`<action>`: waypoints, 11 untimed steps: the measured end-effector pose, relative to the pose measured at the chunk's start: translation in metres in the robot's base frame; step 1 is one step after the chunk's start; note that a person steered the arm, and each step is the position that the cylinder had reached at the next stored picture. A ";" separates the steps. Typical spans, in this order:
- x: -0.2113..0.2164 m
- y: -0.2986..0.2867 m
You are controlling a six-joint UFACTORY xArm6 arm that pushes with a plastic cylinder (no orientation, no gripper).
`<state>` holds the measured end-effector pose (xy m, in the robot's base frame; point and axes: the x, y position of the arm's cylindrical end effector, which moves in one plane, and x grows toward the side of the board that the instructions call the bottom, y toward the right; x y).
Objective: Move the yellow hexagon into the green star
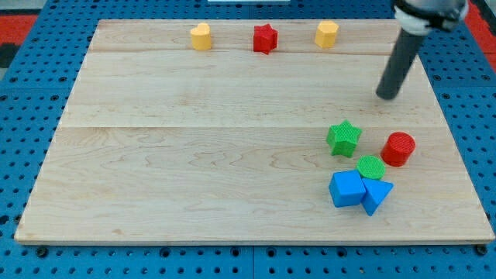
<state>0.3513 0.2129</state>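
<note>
The yellow hexagon (pixel 326 34) sits near the board's top edge, right of centre. The green star (pixel 343 138) lies lower on the right half of the board. My tip (pixel 385 96) is on the board between them, to the right of both: below and right of the hexagon, above and right of the star, touching neither.
A yellow heart (pixel 201 36) and a red star (pixel 265 39) sit along the top edge. A red cylinder (pixel 398 149), a green cylinder (pixel 370 167), a blue cube (pixel 346 189) and a blue triangle (pixel 377 194) cluster near the green star. The wooden board (pixel 194 155) rests on a blue pegboard.
</note>
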 end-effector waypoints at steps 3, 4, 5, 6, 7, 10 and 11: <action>-0.155 -0.052; -0.119 -0.087; -0.107 -0.110; -0.090 -0.119; -0.041 -0.119; 0.015 -0.143; 0.053 -0.139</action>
